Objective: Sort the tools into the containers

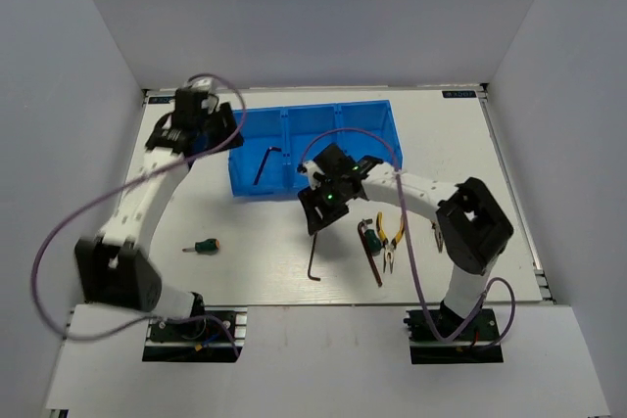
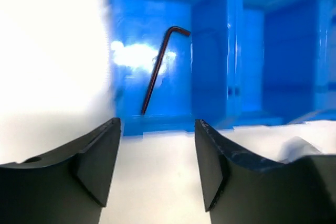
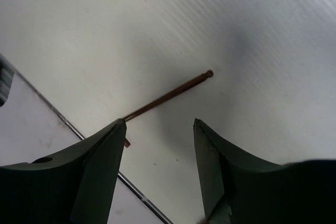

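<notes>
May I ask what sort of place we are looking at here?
Probably a lab robot test cell: a white table boxed in by plain white walls, a left arm and right arm bolted at its near edge, and a blue bin with pliers nearby.

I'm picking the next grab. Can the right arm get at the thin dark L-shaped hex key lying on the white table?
Probably yes. The right gripper, jaws open, hovers close by the thin dark hex key, which lies bare on the table; the yellow-handled pliers lie apart from it.
</notes>
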Robot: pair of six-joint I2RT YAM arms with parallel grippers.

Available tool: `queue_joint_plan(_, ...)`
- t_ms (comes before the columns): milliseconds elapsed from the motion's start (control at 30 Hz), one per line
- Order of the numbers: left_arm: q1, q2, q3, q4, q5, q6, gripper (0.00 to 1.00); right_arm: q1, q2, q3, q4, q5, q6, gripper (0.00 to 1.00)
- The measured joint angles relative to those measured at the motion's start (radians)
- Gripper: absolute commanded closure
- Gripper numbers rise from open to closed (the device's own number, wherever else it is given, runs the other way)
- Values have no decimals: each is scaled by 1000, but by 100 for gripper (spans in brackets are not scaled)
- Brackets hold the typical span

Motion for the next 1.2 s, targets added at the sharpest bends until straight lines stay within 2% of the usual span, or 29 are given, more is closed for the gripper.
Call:
queue_joint_plan(167, 6, -410, -201, -132, -131, -131, 27, 86, 91, 18, 5, 121, 148, 43)
queue_joint_plan(267, 12, -537, -274, -226, -170, -178, 26, 112, 115, 18, -5, 177, 212, 44)
queue_joint_plan(467, 13, -574, -355, -332, -185, -245, 26, 132, 120, 18, -9, 259, 310, 50)
queue_joint_plan(733, 13, -668, -367, -412, -185, -292, 26, 234, 143, 28, -20, 346, 396, 58)
queue_joint_plan(833, 13, -714, -388, -430, -185, -308, 26, 253, 143, 22, -23, 354, 417, 70)
queue_joint_plan(867, 13, -725, -397, -436, -185, -312, 26, 255, 143, 21, -24, 359, 422, 79)
queue_joint_plan(967, 13, -745, -412, -462, -185, -325, 26, 257, 143, 17, -26, 372, 441, 90)
queue_joint_plan(1133, 13, -758, -412, -486, -185, -338, 26, 261, 143, 13, -25, 393, 455, 93)
queue_joint_plan(1200, 13, -764, -412, -497, -185, -342, 26, 263, 146, 15, -25, 400, 454, 99)
